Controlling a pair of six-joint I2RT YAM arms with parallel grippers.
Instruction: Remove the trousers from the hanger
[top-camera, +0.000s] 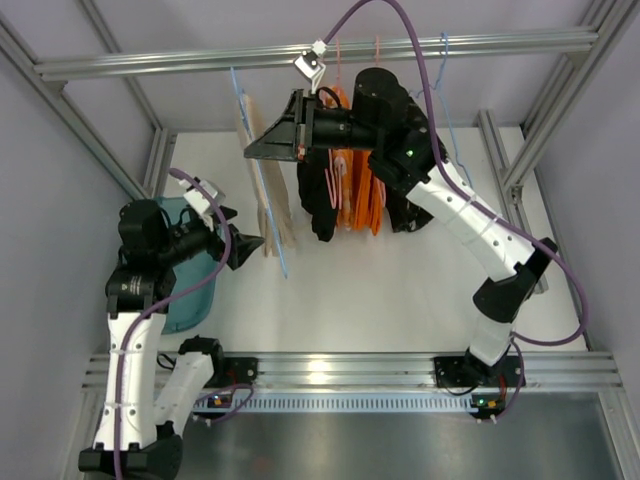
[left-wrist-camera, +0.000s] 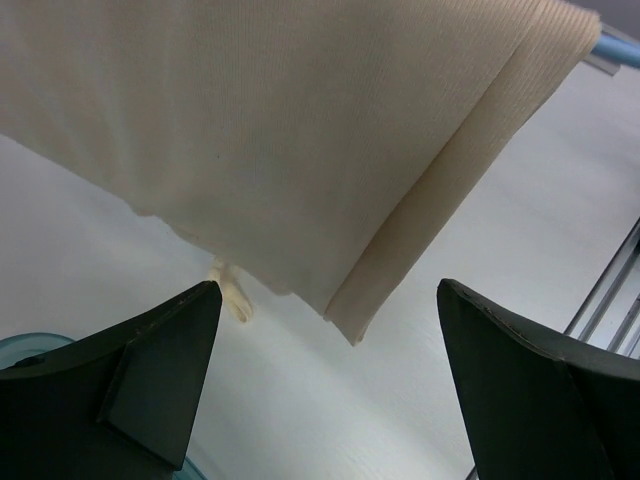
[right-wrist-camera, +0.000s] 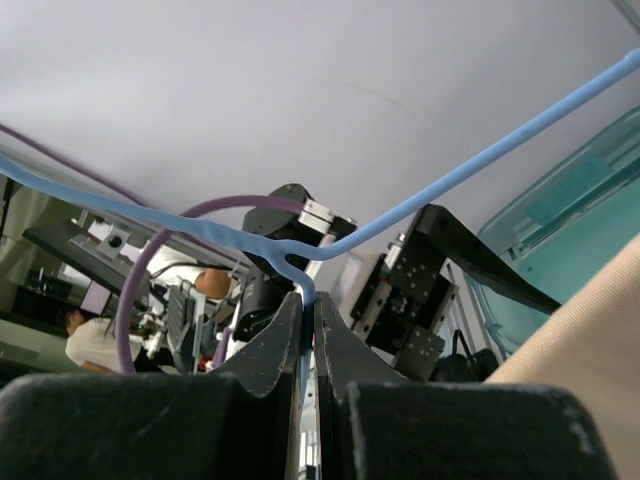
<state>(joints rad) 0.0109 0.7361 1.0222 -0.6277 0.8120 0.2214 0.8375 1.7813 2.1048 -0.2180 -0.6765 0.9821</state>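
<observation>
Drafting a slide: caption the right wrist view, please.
Shut right tool pinching the hanger where its wires meet, trousers at lower right.

Two slim robot arms share one look: smooth white shells on the long segments, and bulky matte black housings at the joints and bases. The left arm (top-camera: 135, 330) and the right arm (top-camera: 465, 215) each carry a loose purple cable (top-camera: 586, 300). A small green light (top-camera: 408, 153) glows on one black joint of the right arm. The left gripper (top-camera: 246, 228) and right gripper (right-wrist-camera: 308, 310) are black, with broad wedge-shaped fingers (left-wrist-camera: 150, 370) tapering to thin tips.
</observation>
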